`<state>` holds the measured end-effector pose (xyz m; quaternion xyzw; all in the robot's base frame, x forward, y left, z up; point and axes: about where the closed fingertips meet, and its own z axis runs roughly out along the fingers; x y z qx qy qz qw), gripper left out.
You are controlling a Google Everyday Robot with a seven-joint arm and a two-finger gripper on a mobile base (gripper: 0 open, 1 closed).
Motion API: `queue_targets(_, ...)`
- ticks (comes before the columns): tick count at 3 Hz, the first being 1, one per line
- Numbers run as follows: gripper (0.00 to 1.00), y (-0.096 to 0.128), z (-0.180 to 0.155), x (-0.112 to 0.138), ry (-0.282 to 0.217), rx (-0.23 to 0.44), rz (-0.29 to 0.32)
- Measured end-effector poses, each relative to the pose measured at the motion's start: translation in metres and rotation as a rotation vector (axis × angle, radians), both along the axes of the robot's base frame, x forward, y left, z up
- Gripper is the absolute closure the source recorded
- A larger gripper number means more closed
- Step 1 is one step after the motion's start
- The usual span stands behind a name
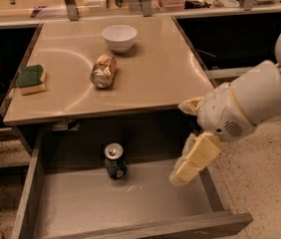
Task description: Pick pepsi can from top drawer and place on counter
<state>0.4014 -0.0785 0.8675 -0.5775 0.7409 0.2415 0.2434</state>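
The pepsi can (114,161) stands upright in the open top drawer (130,203), near its back wall and left of centre. It is dark blue with a silver top. My gripper (183,173) hangs from the white arm over the drawer's right side, well to the right of the can and apart from it. It holds nothing that shows. The beige counter (150,78) lies above and behind the drawer.
On the counter lie a gold can (103,70) on its side, a white bowl (119,37) behind it and a green-and-yellow sponge (30,78) at the left edge. Dark recessed bays (230,39) flank the counter. Speckled floor lies at the right.
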Motion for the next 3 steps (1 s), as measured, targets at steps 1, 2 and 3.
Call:
queue_targets(1,0.00,0.047,-0.076,0.034,-0.040,0.016,-0.046)
queue_targets(2,0.00,0.047,-0.076,0.034,-0.040,0.016,-0.046)
queue_targets(3,0.00,0.061,-0.088,0.032,-0.052,0.042,-0.040)
